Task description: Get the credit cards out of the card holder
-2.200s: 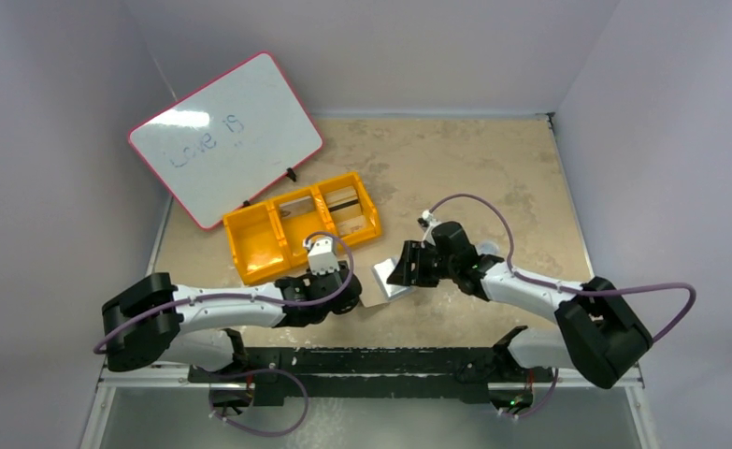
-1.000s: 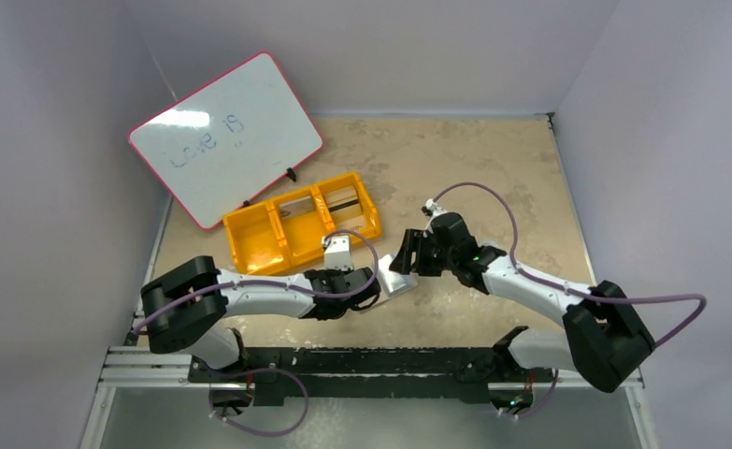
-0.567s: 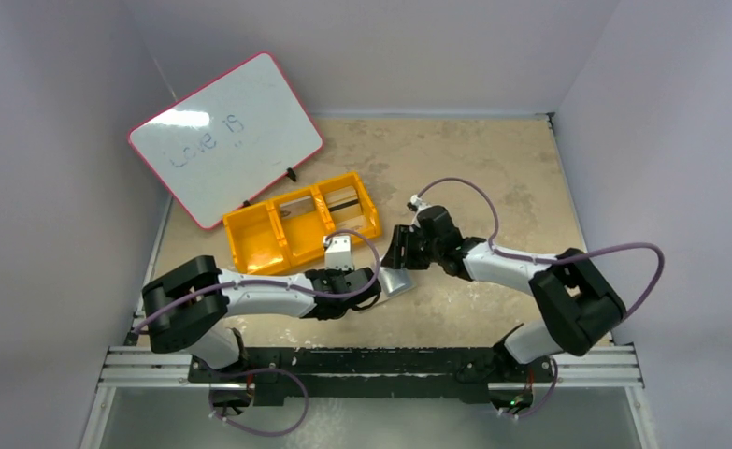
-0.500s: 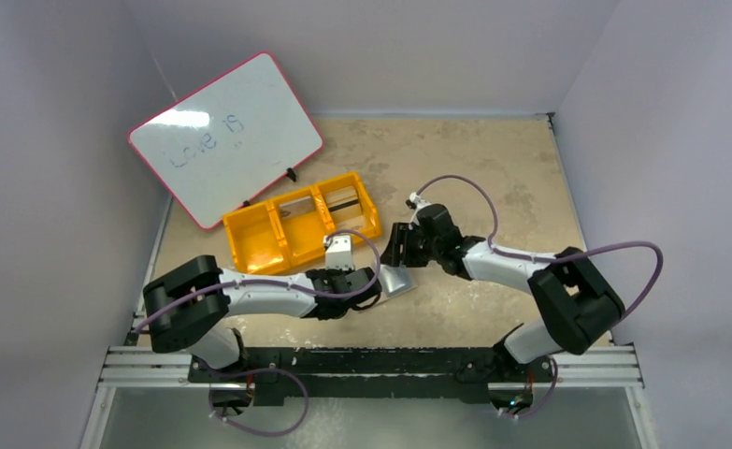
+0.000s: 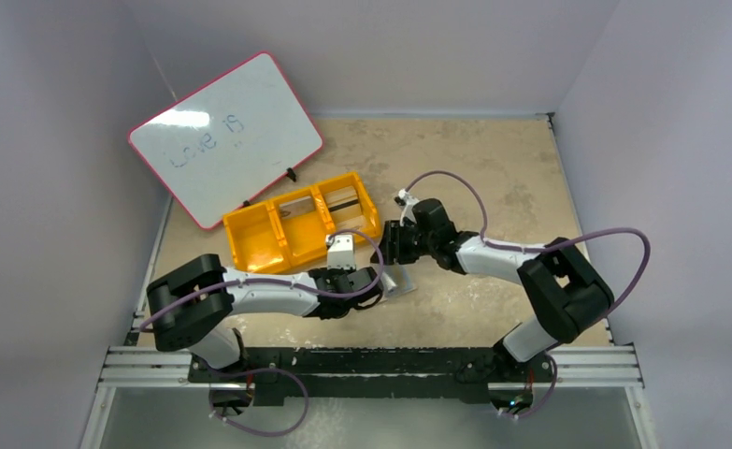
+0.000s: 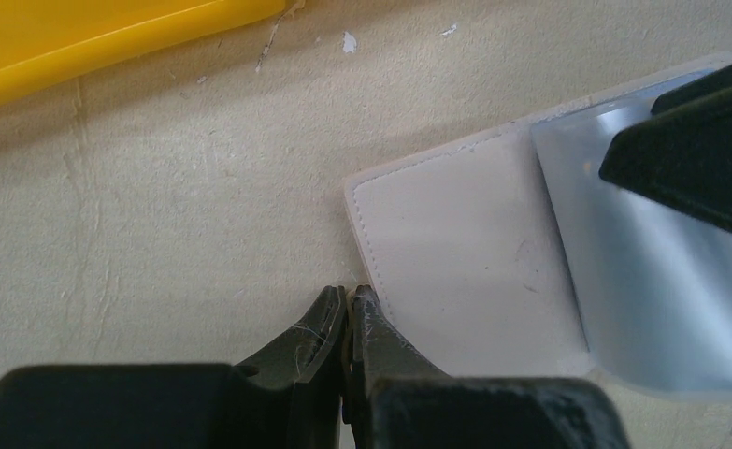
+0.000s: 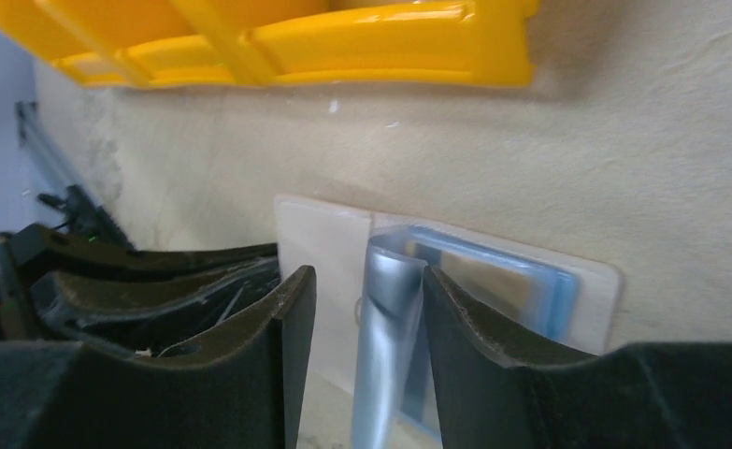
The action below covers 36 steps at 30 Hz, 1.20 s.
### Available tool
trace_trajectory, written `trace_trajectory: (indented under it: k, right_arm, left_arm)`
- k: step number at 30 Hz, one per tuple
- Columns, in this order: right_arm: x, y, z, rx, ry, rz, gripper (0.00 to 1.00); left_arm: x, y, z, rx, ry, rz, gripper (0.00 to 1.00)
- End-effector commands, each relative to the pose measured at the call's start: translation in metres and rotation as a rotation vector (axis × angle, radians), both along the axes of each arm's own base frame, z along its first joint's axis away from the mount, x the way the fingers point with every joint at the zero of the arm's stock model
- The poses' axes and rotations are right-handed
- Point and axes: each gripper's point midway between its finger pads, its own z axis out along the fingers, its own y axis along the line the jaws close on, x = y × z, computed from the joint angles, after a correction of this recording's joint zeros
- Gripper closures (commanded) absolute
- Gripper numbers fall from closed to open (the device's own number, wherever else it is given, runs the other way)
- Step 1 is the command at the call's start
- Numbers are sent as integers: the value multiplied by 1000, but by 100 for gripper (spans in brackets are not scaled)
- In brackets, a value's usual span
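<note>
- right gripper (image 7: 369, 281), fingers apart, straddles a raised glossy leaf (image 7: 390, 271) of the holder (image 7: 324, 243); left gripper (image 6: 348, 304), fingers together, touches its corner.
- holder lies open near the bin (image 7: 390, 42): light, floppy, apt to slide.
- leaf looks thin, slick; pinch its free edge.

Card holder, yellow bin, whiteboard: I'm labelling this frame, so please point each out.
card holder (image 6: 465, 271), left wrist view, pale flat panel.
yellow bin (image 5: 254, 245), top external view, bare left compartment.
whiteboard (image 5: 226, 140), top external view, white face.
</note>
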Motion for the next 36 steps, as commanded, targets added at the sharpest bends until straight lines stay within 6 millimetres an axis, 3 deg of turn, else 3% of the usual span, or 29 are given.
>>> trace_trajectory:
  k: [1, 5, 9, 14, 18, 22, 25, 28, 32, 36]
  right_arm:
    - [-20, 21, 24, 167, 17, 116, 52]
    - [-32, 29, 33, 272, 54, 135, 53]
    - [-42, 23, 21, 274, 106, 113, 55]
    - [-46, 30, 30, 338, 77, 169, 63]
    - [-52, 30, 41, 378, 57, 181, 47]
    - [-49, 25, 27, 318, 87, 148, 48]
    - [-50, 31, 32, 361, 87, 181, 54]
    - [-53, 35, 40, 404, 86, 207, 45]
    - [-56, 37, 33, 402, 112, 225, 40]
    - [-61, 38, 35, 437, 109, 249, 47]
  left_arm:
    - [7, -2, 11, 2, -42, 7, 100]
    - [8, -2, 13, -9, -51, 11, 100]
    - [7, 0, 14, -33, -59, 21, 100]
    - [7, 3, 20, -74, -77, 33, 98]
    - [7, 6, 23, -100, -89, 54, 92]
    - [8, 13, 28, -160, -122, 95, 77]
    - [6, 18, 27, -193, -130, 111, 75]
    - [5, 20, 29, -195, -131, 122, 74]
    - [6, 23, 37, -220, -144, 142, 68]
    - [6, 25, 44, -278, -166, 157, 61]
